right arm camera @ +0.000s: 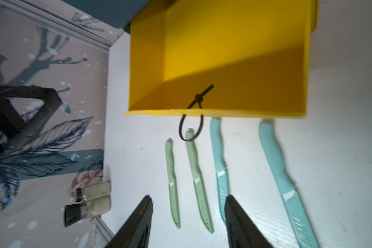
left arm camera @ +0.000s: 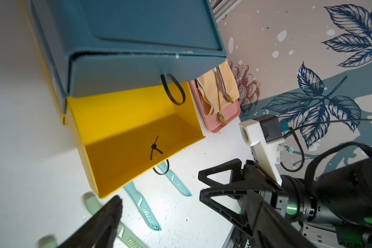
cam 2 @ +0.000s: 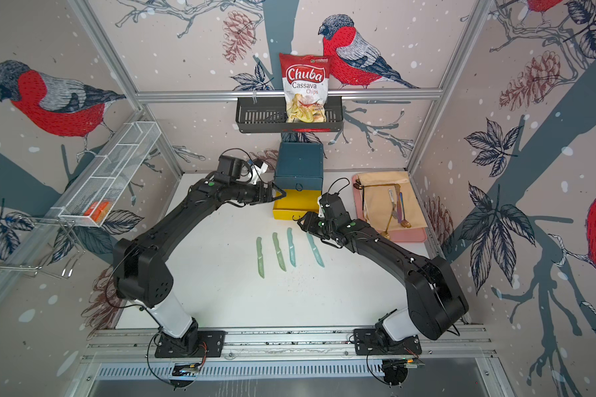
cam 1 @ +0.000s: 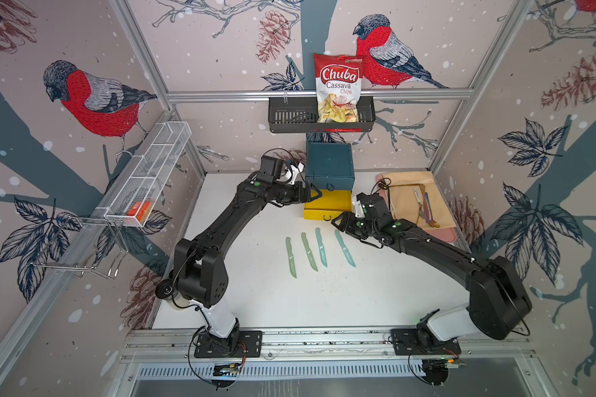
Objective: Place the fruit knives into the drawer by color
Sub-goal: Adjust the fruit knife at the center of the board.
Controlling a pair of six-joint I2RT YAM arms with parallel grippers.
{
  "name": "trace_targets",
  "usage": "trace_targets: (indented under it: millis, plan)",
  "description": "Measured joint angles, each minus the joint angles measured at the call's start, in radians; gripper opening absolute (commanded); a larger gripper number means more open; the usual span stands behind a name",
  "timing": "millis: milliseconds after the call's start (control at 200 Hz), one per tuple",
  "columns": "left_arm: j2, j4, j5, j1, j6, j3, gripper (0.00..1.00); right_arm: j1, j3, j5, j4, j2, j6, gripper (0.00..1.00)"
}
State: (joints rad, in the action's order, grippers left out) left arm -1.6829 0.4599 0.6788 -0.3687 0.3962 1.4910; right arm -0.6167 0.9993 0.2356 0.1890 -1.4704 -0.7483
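In front of the small dark teal box-shaped chest [cam 1: 329,161], with its yellow drawer [cam 1: 327,201] pulled out, two sage-green fruit knives [cam 1: 309,252] and two teal-blue fruit knives [cam 1: 321,247] lie on the white table [cam 1: 255,299], while the right gripper [right arm camera: 189,199] hangs spread and empty by the drawer's front and the left gripper [cam 1: 314,196] is released and empty at its left side.

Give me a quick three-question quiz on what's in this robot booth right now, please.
1. How many fruit knives lie on the table?
2. True or false: a knife is visible inside the open yellow drawer.
3. What stands in the black wall basket? A) chips bag B) bottle C) spoon

Key: 1. four (two green, two teal); 2. false; 3. A.
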Motion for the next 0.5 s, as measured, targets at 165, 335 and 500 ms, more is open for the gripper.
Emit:
trace_targets:
  millis: [165, 335, 500]
  plan:
    - [0.128, -0.158, 0.05, 0.0, 0.084, -0.24, 0.97, -0.018, 0.017, -0.09, 0.113, -0.044, 0.125, 0.54]
    - [0.216, -0.314, 0.088, 0.0, 0.178, -0.424, 0.97, -0.049, 0.022, -0.154, 0.158, -0.116, 0.201, 0.52]
    - [0.267, -0.411, 0.106, 0.0, 0.235, -0.523, 0.97, -0.083, 0.024, -0.208, 0.159, -0.195, 0.238, 0.5]
